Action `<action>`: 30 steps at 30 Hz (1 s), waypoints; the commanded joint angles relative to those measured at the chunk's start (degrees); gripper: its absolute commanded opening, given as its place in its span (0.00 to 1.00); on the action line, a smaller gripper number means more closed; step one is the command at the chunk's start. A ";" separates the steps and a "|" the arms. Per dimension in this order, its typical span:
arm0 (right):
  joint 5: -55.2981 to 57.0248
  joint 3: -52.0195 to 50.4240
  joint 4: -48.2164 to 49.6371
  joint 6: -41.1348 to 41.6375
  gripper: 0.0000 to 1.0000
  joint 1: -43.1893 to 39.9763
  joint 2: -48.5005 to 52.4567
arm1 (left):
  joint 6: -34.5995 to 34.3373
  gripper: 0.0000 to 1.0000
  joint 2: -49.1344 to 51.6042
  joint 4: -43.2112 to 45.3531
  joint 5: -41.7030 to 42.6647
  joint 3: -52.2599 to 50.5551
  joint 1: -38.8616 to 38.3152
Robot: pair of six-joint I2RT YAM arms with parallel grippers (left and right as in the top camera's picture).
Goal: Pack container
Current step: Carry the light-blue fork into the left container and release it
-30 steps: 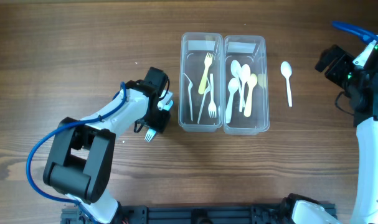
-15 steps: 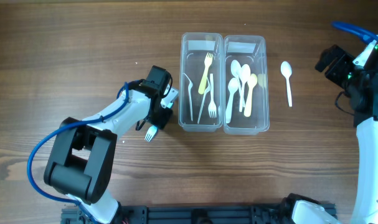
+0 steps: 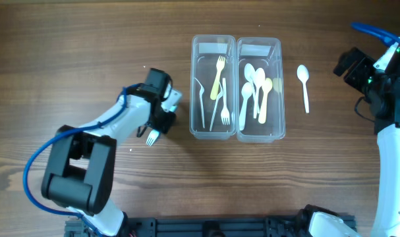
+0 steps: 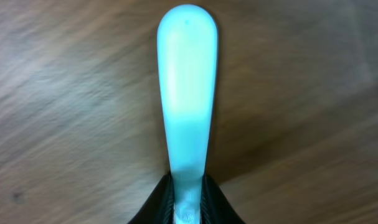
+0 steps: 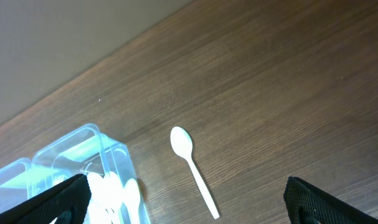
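Note:
My left gripper (image 3: 159,112) is shut on a light blue plastic fork (image 3: 151,137), held above the table left of the containers; its tines point toward the table's front. In the left wrist view the fork's handle (image 4: 187,93) sticks out from between the shut jaws (image 4: 189,199). Two clear containers stand side by side: the left one (image 3: 194,85) holds several forks, the right one (image 3: 279,79) several spoons. A loose white spoon (image 3: 304,85) lies on the table right of them, also in the right wrist view (image 5: 193,169). My right gripper (image 5: 187,205) is open and empty, high above the spoon.
The wooden table (image 3: 87,52) extends to the left and behind the containers. The right arm's forearm and blue cable (image 3: 384,36) sit at the far right edge.
My left gripper has moved slightly back with the fork, staying beside the left container. The right arm has not moved.

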 commanded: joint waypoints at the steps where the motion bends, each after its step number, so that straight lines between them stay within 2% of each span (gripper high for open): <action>1: 0.63 0.24 0.00 0.81 1.00 -0.15 0.33 | -3.34 0.10 1.16 0.44 0.17 -2.10 6.51; 4: 0.63 0.24 0.00 0.81 1.00 -0.15 0.33 | -3.34 0.08 1.16 -0.15 4.04 -2.10 8.81; 8: 0.63 0.24 0.00 0.81 1.00 -0.15 0.33 | -4.09 0.04 1.14 -0.42 6.60 -2.05 8.24; 12: 0.63 0.24 0.00 0.81 1.00 -0.15 0.33 | -8.81 0.04 -0.24 -2.27 6.69 -0.22 6.73; 19: 0.63 0.24 0.00 0.83 1.00 -0.15 0.33 | -14.69 0.04 -11.06 -8.09 8.79 7.82 3.85; 26: 0.63 0.24 0.00 0.81 1.00 -0.15 0.33 | -20.76 0.04 -24.20 -3.85 10.95 10.99 -4.35; 28: 0.63 0.24 0.00 0.81 1.00 -0.15 0.33 | -21.42 0.04 -24.74 -1.73 10.67 10.99 -7.87; 30: 0.63 0.24 0.00 0.81 1.00 -0.15 0.33 | -25.22 0.04 -23.41 -0.52 8.87 10.99 -10.54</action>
